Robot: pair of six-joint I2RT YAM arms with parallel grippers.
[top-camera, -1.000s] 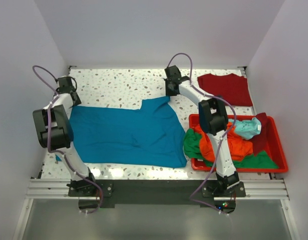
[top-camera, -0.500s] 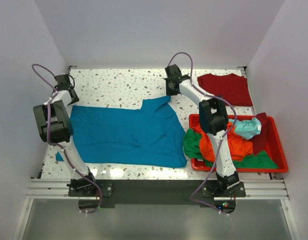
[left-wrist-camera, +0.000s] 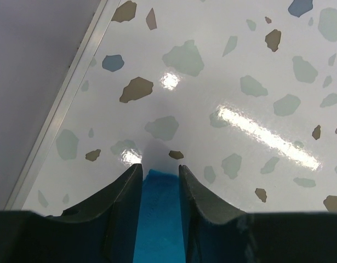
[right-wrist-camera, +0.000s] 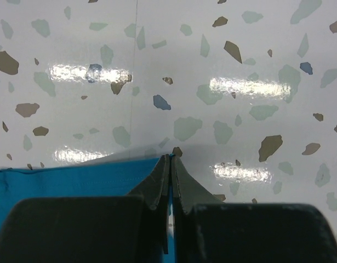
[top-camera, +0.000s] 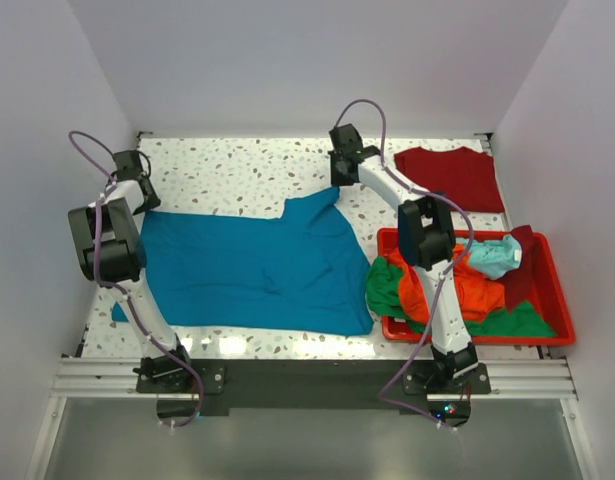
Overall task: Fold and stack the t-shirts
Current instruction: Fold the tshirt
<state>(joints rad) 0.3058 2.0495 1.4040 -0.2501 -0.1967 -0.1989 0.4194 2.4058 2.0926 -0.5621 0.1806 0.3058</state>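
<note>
Top external first, says the one: where does the teal-blue t-shirt (top-camera: 257, 265) lie?

Spread flat over the left and middle of the speckled table (top-camera: 237, 175), answers the other, one sleeve pointing toward the far side. The left gripper (top-camera: 145, 205) is at its far left corner and the right gripper (top-camera: 337, 188) is at the tip of that sleeve.

And what of the other t-shirts?

The dark red t-shirt (top-camera: 452, 175) lies flat at the far right corner of the table, well apart from the blue one. The orange t-shirt (top-camera: 467, 290), the green t-shirt (top-camera: 384, 285) and the pale aqua t-shirt (top-camera: 495, 255) are heaped in the red bin (top-camera: 552, 290) at the right. The green one spills over the bin's left wall, just beside the blue shirt's right edge.

What does the left wrist view tell of that arm's fingers?

They stand partly apart, low over the table. The blue cloth's corner fills the gap between them and ends just short of their tips. Whether the pads press on the cloth cannot be told.

And the right wrist view?

There the two fingers are pressed together, with only a hairline between them. The sleeve's edge runs in from the left, right up to the fingertips, and is pinched there. It is raised a little off the table, with a faint shadow beneath it.
</note>
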